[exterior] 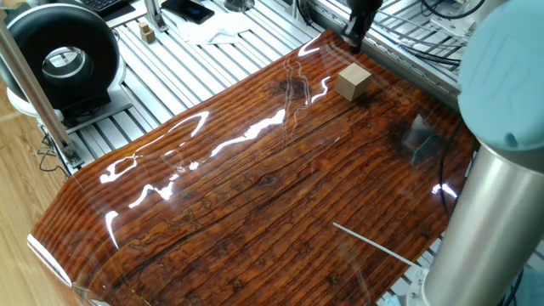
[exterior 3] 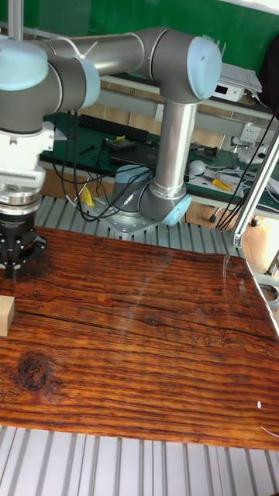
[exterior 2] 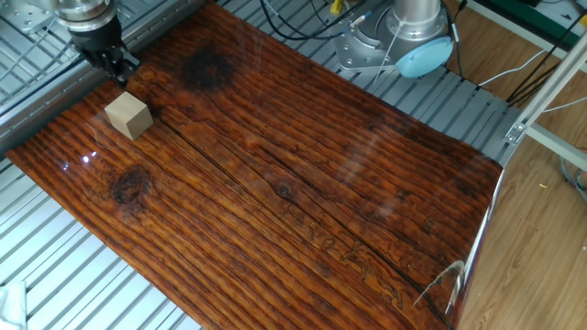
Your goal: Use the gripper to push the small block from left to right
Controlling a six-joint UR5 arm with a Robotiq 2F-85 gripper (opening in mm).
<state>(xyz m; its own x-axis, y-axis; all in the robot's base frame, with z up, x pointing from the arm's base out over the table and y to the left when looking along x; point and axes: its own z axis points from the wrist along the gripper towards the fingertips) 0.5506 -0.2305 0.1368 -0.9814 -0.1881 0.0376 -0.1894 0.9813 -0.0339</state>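
We find the small block (exterior: 353, 82) resting flat on the dark wood-grain table (exterior: 255, 187), near one corner of it and close to the table's edge beside the ribbed metal platform (exterior 2: 55, 266). The block (exterior 2: 127, 116) stands alone, touching nothing but the table surface; in the tall fixed view only part of it (exterior 3: 6, 316) shows at the picture's border. The gripper (exterior 2: 117, 64) hangs over that same table edge, just beside the block and apart from it, pointing downward. Its fingers appear close together with nothing between them, though we cannot tell with certainty whether they are fully pressed. The light-blue arm (exterior 3: 167, 54) reaches across above the table.
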